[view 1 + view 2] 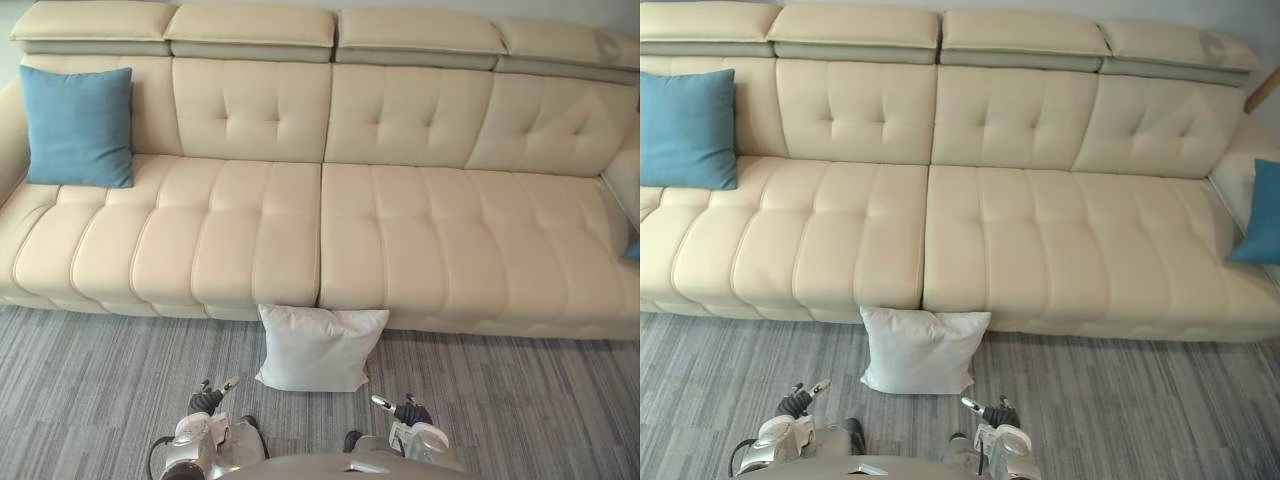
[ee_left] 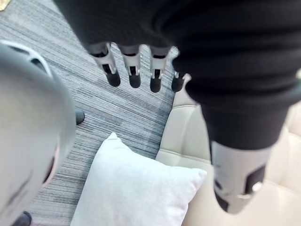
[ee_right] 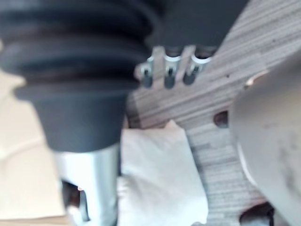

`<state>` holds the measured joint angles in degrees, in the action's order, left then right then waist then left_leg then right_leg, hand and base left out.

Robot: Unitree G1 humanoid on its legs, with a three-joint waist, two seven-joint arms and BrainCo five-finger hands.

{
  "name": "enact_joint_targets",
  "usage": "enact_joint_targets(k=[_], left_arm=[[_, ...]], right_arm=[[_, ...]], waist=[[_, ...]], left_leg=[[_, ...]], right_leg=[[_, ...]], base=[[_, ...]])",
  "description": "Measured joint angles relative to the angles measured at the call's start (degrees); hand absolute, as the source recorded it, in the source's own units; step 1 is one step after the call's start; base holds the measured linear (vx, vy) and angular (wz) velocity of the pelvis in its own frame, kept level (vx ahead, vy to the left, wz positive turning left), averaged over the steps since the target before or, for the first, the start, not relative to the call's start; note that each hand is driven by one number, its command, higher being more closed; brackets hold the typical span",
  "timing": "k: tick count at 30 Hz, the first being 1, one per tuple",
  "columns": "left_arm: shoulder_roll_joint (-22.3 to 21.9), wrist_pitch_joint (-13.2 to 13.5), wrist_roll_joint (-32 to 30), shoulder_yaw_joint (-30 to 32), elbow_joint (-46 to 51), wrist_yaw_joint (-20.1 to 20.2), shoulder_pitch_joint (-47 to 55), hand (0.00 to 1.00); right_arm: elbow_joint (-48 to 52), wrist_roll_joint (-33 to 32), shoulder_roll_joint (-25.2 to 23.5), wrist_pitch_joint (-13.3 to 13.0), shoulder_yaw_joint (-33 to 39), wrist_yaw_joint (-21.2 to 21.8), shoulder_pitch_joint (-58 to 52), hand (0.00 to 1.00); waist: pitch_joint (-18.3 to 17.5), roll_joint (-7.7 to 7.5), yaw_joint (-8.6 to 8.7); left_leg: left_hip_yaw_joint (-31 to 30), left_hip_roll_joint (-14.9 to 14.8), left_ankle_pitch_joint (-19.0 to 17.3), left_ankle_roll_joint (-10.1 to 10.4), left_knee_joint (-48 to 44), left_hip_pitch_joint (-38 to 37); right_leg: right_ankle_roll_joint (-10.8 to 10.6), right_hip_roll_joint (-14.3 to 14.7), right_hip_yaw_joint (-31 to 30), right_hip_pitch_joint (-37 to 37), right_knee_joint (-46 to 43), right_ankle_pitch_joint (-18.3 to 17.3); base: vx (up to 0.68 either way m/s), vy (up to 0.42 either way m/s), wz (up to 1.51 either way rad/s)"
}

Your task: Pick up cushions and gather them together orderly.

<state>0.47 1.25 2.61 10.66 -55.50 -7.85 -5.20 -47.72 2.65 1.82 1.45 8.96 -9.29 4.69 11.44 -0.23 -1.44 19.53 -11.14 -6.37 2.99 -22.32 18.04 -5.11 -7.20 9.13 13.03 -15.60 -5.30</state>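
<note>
Head stereo pair down over sofa; wrist cameras close above white cushion.

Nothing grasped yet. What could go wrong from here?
1. The white cushion sits low on the floor against the sofa front. A one-sided grab by the left hand or right hand, both open, may just push it along.
2. The left-end blue cushion and right-end blue cushion are at opposite ends of the sofa, so gathering them probably means walking or long reaches.

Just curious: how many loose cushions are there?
3: blue square cushion at the sofa's left end, another blue cushion at its right, white square cushion on the carpet.
</note>
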Motion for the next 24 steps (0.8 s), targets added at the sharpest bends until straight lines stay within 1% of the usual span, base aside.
enact_joint_targets(k=[1, 3, 5, 8, 9, 10, 12, 13, 14, 15, 16, 17, 18, 19, 22, 24], left_arm=[[0.19, 0.03, 0.76, -0.25, 1.2, -1.19, -2.19, 0.0], [0.95, 0.04, 1.8, -0.72, 2.7, -2.49, -4.6, 0.0], [2.43, 0.24, 2.33, -0.71, 5.6, -3.9, -6.81, 0.0], [4.72, 1.46, 4.4, 0.38, 9.21, -4.8, -9.73, 0.0], [5.05, 1.56, 5.19, 0.9, 9.7, -5.1, -10.32, 0.0], [5.41, 1.71, 6.92, 2.36, 10.37, -5.75, -11.95, 0.0], [5.82, 1.83, 9.37, 4.11, 11.11, -6.16, -14.94, 0.0], [6.23, 1.86, 10.93, 5.03, 11.74, -6.62, -16.98, 0.0], [6.49, 1.86, 11.39, 5.5, 12.19, -6.86, -18.02, 0.0], [7.35, 1.89, 12.22, 5.79, 12.35, -6.95, -21.13, 0.0], [8.06, 1.87, 12.59, 6.01, 12.94, -6.99, -23.08, 0.0], [9.12, 1.89, 13.01, 6.4, 15.12, -7.22, -25.22, 0.0], [10.51, 1.9, 12.97, 6.33, 17.03, -7.91, -27.43, 0.0], [10.76, 1.9, 12.98, 6.33, 17.35, -8.04, -27.91, 0.0], [13.93, 1.96, 12.83, 5.79, 22.06, -9.35, -33.31, 0.0], [14.72, 2.02, 12.79, 4.97, 23.95, -10.06, -35.15, 0.0]], right_arm=[[1.48, -0.01, 0.48, 0.05, -0.27, -0.68, 2.82, 0.0], [5.2, -0.02, 1.47, -0.01, -0.98, -2.0, 5.29, 0.0], [8.92, -0.08, 2.72, -0.14, -1.24, -3.82, 9.02, 0.0], [11.32, -0.15, 4.66, -0.18, -1.38, -5.26, 13.82, 0.0], [11.37, -0.16, 4.88, -0.17, -1.39, -5.69, 14.76, 0.0], [11.92, -0.47, 5.13, -0.09, -0.85, -6.35, 16.58, 0.0], [13.28, -1.4, 5.7, -0.05, 0.09, -7.18, 19.39, 0.0], [13.28, -2.53, 6.17, 0.01, 0.96, -8.48, 21.63, 0.0], [13.28, -2.8, 6.51, 0.03, 1.3, -8.85, 22.78, 0.0], [13.3, -3.1, 8.32, 0.1, 1.51, -9.13, 25.55, 0.0], [13.63, -3.36, 9.54, 0.19, 1.63, -10.02, 27.97, 0.0], [15.46, -3.39, 11.04, 0.29, 2.16, -10.84, 31.2, 0.0], [16.85, -3.38, 12.79, 0.27, 2.21, -11.33, 34.51, 0.0], [17.2, -3.39, 13.13, 0.27, 2.23, -11.4, 35.14, 0.0], [18.03, -3.35, 17.56, 0.12, 1.26, -13.38, 44.58, 0.0], [18.16, -3.32, 18.73, 0.11, -0.09, -13.8, 47.76, 0.0]], waist=[[1.92, -0.01, -0.01], [5.41, 0.13, -0.19], [7.45, 0.07, -0.15], [9.67, 0.23, -0.21], [9.87, 0.31, -0.21], [10.54, 0.58, -0.3], [12.03, 0.7, -0.32], [13.32, 0.78, -0.22], [13.47, 0.82, -0.19], [14.46, 0.79, -0.32], [15.99, 0.86, -0.3], [17.22, 0.9, -0.28], [18.0, 0.84, -0.27], [18.09, 0.92, -0.29], [19.14, 0.82, -0.7], [19.31, 0.8, -0.89]], left_leg=[[-0.4, -0.75, -0.3, -0.44, -2.52, 3.46], [-0.45, -1.63, -0.99, -1.09, -5.46, 6.22], [-0.24, -2.33, -2.53, -1.38, -9.27, 10.83], [-0.25, -2.87, -3.21, -2.29, -13.58, 18.39], [-0.32, -3.17, -3.26, -2.38, -14.54, 20.3], [-0.72, -3.82, -3.36, -2.54, -16.39, 24.28], [-1.37, -3.98, -3.33, -2.59, -18.54, 29.58], [-2.05, -4.05, -3.26, -2.73, -20.17, 33.01], [-2.38, -4.21, -3.19, -2.91, -21.15, 35.28], [-2.88, -4.34, -3.04, -3.1, -23.09, 39.79], [-3.13, -4.4, -2.57, -3.7, -24.47, 41.87], [-3.69, -4.69, -2.58, -3.76, -26.44, 45.48], [-3.9, -4.94, -2.45, -3.96, -27.77, 48.88], [-3.91, -5.0, -2.39, -4.04, -28.01, 49.51], [-3.99, -5.6, -1.95, -4.69, -30.5, 57.11], [-4.01, -5.66, -1.63, -4.83, -30.9, 59.31]], right_leg=[[0.04, 0.38, -0.57, 3.45, -2.63, -0.01], [0.28, 0.42, -1.04, 6.52, -5.84, -0.26], [0.33, -0.02, -2.52, 12.37, -10.85, -1.49], [0.91, -0.61, -3.85, 21.28, -16.95, -3.0], [0.99, -0.6, -3.9, 23.23, -17.88, -3.04], [1.11, -0.48, -3.91, 27.16, -19.79, -3.12], [1.32, -0.75, -4.01, 32.61, -23.08, -3.72], [1.56, -1.04, -4.0, 36.06, -25.42, -4.29], [1.74, -1.32, -3.98, 38.39, -26.74, -4.62], [1.86, -1.66, -3.97, 43.03, -29.8, -5.28], [1.6, -1.92, -4.03, 45.23, -31.8, -5.3], [1.73, -2.3, -4.07, 48.87, -34.19, -5.9], [2.03, -2.49, -4.06, 52.39, -36.13, -6.17], [2.04, -2.51, -4.09, 53.09, -36.49, -6.2], [2.19, -2.53, -4.97, 61.48, -40.43, -6.56], [2.23, -2.59, -5.15, 64.03, -41.38, -6.59]], base=[[-0.2, 0.059, -0.06], [-0.21, 0.08, -0.13], [-0.26, 0.103, -0.16], [-0.17, 0.016, -0.07], [-0.15, -0.017, -0.1], [-0.13, -0.026, -0.06], [-0.11, -0.031, 0.07], [-0.07, -0.023, 0.13], [-0.07, -0.02, 0.15], [-0.05, -0.021, 0.15], [-0.05, -0.032, 0.16], [-0.05, -0.04, 0.11], [-0.05, -0.036, 0.06], [-0.04, -0.029, 0.04], [-0.05, -0.033, 0.02], [-0.05, -0.025, 0.04]])
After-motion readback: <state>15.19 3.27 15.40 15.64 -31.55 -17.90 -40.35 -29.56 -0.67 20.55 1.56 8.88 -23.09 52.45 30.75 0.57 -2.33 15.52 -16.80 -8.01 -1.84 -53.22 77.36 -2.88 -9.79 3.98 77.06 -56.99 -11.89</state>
